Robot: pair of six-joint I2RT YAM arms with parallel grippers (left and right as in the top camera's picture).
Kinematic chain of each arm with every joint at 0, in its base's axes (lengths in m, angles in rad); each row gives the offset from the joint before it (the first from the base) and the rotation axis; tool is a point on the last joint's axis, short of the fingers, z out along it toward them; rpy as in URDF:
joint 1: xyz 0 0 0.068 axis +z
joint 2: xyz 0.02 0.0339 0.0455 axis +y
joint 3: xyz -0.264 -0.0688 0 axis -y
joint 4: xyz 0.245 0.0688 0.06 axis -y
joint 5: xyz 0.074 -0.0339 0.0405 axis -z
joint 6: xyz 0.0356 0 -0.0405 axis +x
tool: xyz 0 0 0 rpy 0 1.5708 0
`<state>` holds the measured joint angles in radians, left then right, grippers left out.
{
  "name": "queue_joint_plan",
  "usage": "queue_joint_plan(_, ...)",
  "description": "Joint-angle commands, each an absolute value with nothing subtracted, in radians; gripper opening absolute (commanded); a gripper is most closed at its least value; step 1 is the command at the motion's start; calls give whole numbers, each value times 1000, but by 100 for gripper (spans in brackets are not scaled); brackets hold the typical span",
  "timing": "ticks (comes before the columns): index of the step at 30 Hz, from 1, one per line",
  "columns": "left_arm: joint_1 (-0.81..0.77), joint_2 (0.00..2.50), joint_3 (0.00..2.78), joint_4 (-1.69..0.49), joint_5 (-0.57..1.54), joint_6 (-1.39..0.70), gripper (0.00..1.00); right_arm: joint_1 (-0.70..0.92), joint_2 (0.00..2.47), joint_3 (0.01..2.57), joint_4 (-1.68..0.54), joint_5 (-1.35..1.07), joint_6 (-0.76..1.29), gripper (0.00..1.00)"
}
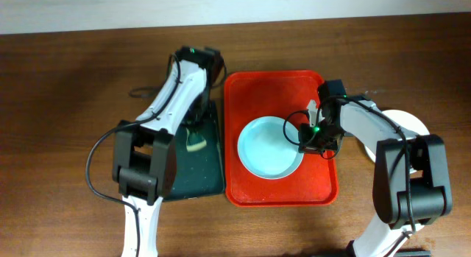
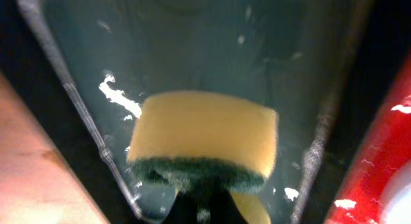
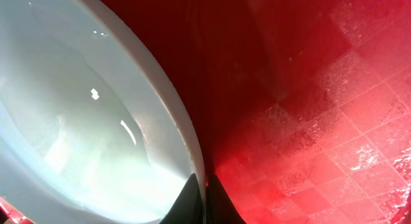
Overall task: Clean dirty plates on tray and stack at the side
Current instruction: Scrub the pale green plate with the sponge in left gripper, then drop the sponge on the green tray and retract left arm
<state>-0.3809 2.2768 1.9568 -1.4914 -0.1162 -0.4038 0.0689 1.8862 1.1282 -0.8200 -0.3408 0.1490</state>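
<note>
Last mint-blue plate (image 1: 268, 148) lies smear-free on the red tray (image 1: 243, 87), right hand (image 3: 204, 199) pinched on its 3 o'clock rim, probably bound for the white plate (image 1: 412, 123) on the counter (image 1: 73, 102) at 3 o'clock; left hand (image 1: 196, 130) over sponge (image 2: 205, 140), grip cannot be told.

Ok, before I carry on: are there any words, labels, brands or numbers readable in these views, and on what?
None can be read in any view.
The red tray, mint-blue plate, white plate, black tray and sponge show no print.
The white marks in the left wrist view are specks and glints, not letters.
</note>
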Motion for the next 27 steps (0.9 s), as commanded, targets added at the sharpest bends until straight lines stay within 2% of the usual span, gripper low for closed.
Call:
queue_joint_plan(1, -378, 2255, 1834, -1421, -127, -392, 3, 59, 1893, 1115, -811, -276, 135, 4)
queue_joint_plan(3, -371, 2255, 1818, -1400, -127, -392, 9, 59, 1893, 1115, -811, -276, 135, 4)
queue_joint_plan(5, -370, 2246, 1822, -1401, -123, -391, 32, 59, 1893, 1115, -810, -276, 135, 5)
queue_joint_plan(6, -370, 2236, 1824, -1408, -111, -391, 54, 59, 1894, 1115, -809, -276, 135, 10)
queue_joint_plan(7, -370, 2223, 1825, -1415, -98, -391, 64, 59, 1894, 1115, -804, -276, 135, 20)
queue_joint_plan(8, -370, 2206, 1825, -1421, -93, -390, 70, 59, 1893, 1115, -801, -276, 135, 22)
queue_joint_plan(13, -359, 2042, 1825, -1460, -87, -391, 80, 59, 1894, 1115, -784, -276, 136, 22)
queue_joint_plan(14, -353, 2004, 1825, -1468, -82, -391, 80, 59, 1893, 1115, -780, -276, 136, 16)
queue_joint_plan(15, -343, 1955, 1825, -1476, -76, -391, 81, 59, 1893, 1115, -780, -278, 136, 4)
queue_joint_plan(16, -324, 1892, 1825, -1482, -73, -391, 82, 59, 1893, 1117, -789, -305, 136, 4)
queue_joint_plan(20, -230, 1729, 1825, -1490, -75, -390, 100, 59, 1879, 1172, -890, -374, 136, 4)
queue_joint_plan(27, 33, 1545, 1825, -1567, -75, -388, 100, 64, 1763, 1350, -1085, -373, 136, 4)
